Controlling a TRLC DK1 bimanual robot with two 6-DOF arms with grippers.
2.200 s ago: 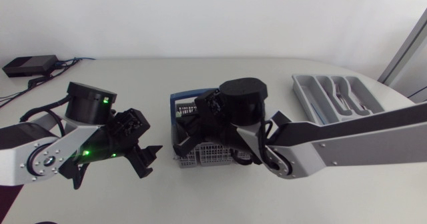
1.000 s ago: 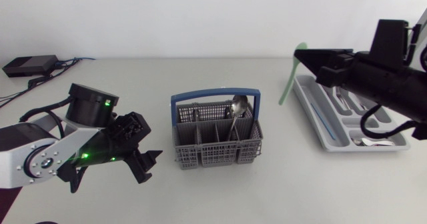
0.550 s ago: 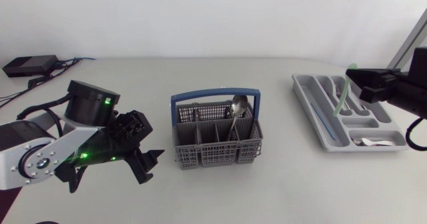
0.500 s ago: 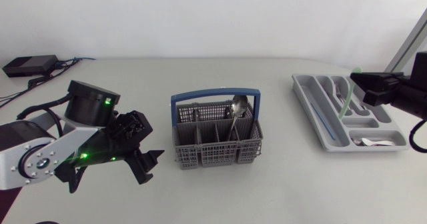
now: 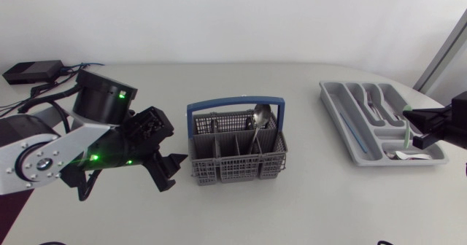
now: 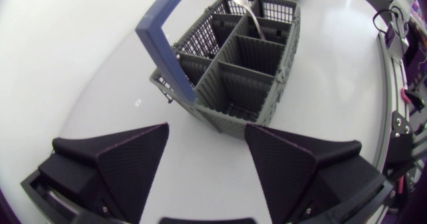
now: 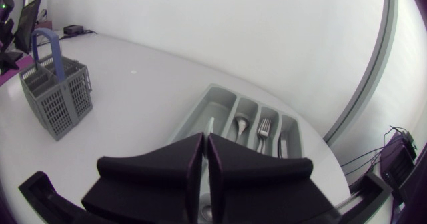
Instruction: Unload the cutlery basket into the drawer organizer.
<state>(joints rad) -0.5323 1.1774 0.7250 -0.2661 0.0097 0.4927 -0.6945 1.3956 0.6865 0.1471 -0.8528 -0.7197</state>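
**Green thing held over the tray, spoon in the basket**

The grey basket [image 5: 237, 154] stands in the middle of the frame on the white desk [image 5: 292, 201]. A blue handle [image 5: 235, 101] goes over its top. A shiny spoon [image 5: 260, 118] stands in one of the front boxes with its bowl up.

The left arm [image 5: 51, 154] comes in from the left edge of the frame. The left jaws are released and spread wide. They sit well above the desk, just beside the basket's left front corner, and do not touch it. In the left wrist view the basket is just ahead of the two black fingers [image 6: 123, 167], and one corner of it points at the gap between them.

The grey tray [image 5: 330, 105] lies at the upper right of the frame, well apart from the basket. Silver cutlery [image 5: 383, 106] lies in its long boxes. A thin blue stick [image 5: 352, 132] lies in the box nearest the basket.

The right arm [image 5: 449, 121] comes in from the right edge of the frame. The right jaws are clenched on a thin pale green thing [image 5: 406, 134] over the right side of the tray. In the right wrist view their fingers [image 7: 157, 171] are pressed almost together, with only a thin slit between them. The tray lies just ahead of them.

A black box [image 5: 33, 71] with cables sits at the upper left of the frame
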